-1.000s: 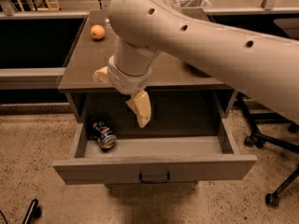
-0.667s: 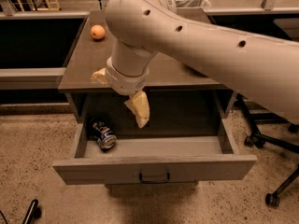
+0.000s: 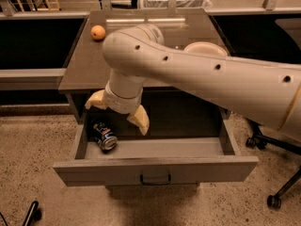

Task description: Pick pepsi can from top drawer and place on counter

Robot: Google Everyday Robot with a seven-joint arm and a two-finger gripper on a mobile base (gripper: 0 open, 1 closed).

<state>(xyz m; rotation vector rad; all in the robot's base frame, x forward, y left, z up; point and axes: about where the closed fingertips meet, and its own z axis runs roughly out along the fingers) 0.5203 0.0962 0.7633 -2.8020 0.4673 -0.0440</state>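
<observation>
On the counter (image 3: 80,69), an orange (image 3: 98,32) sits near the 11 o'clock corner, well apart from the work and not in the way.

Below the counter's front edge the drawer (image 3: 155,169) stands pulled out, so its inside is open to a reach from above. The can (image 3: 104,135) lies on its side at the drawer's left end, about 9 o'clock on the drawer floor. It is close to the left wall, with one silver end turned toward the front. Lying down, it offers its round flank to a grasp, not its top.

The claw (image 3: 116,119) hangs over the drawer's left half, with the can at about 7 o'clock from it, near but not touching. Its fingers (image 3: 140,120) are spread wide with nothing between them, probably so they can straddle the can's body.

The pick looks not yet made. I judge the next move to be a shift toward 7 o'clock and a descent. The nearby wall leaves the left finger little room, and a round can may roll if nudged.

The arm (image 3: 225,84) comes in from 3 o'clock across the counter. A pale bowl (image 3: 204,48) peeks out behind it.
</observation>
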